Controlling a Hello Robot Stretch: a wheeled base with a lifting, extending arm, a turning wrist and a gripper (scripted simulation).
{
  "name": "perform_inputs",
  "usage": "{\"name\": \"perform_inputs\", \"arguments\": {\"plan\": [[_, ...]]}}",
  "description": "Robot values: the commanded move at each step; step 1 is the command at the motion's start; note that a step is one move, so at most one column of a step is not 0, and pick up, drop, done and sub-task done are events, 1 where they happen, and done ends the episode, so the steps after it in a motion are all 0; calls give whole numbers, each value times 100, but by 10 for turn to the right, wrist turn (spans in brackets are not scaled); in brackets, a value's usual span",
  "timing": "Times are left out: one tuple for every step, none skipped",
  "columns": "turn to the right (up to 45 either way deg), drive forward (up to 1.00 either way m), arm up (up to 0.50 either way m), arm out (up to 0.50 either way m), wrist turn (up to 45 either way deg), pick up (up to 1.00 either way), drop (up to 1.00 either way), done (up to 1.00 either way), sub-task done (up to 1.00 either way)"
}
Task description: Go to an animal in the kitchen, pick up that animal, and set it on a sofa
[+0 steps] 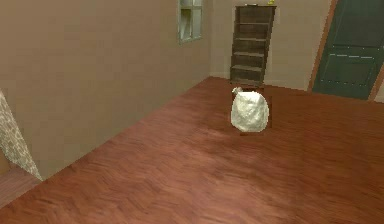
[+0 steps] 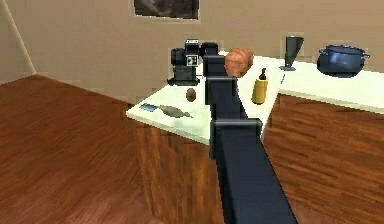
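- The arm [image 2: 235, 150] reaches across the white-topped counter [image 2: 320, 92]. The gripper [image 2: 181, 70] shows toward the counter's back edge, near its left end in the arm side view.
- Tool state: the finger setting cannot be told. Goods lie on the counter at and behind the far end, so it cannot be told whether it has hold of anything.
- Task's thing: no shape reads plainly as an animal. The likeliest candidate, as judged, is the brown rounded lump [image 2: 237, 62] just beside the arm's far end, by the back edge. A small brown oval [image 2: 190, 96] lies nearer the front edge.
- Other goods: a yellow bottle [image 2: 260, 87] stands just right of the arm, and a flat utensil [image 2: 172, 112] lies at the front left corner.
- Forward view: a pale sack-like lump [image 1: 249, 110] sits on the wooden floor [image 1: 150, 170], well apart from the green door [image 1: 350, 50].
- Step in hand, as judged: the pick-up. Recommend confirming the target first, then centring the fingers on it. Lift straight up, clear of the bottle, before retracting.
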Motion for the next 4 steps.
{"name": "perform_inputs", "arguments": {"plan": [[0,0,0,0,90,0,0,0,0],[0,0,-14,0,0,0,0,0,0],[0,0,0,0,0,100,0,0,0],[0,0,10,0,0,0,0,0,0]]}}
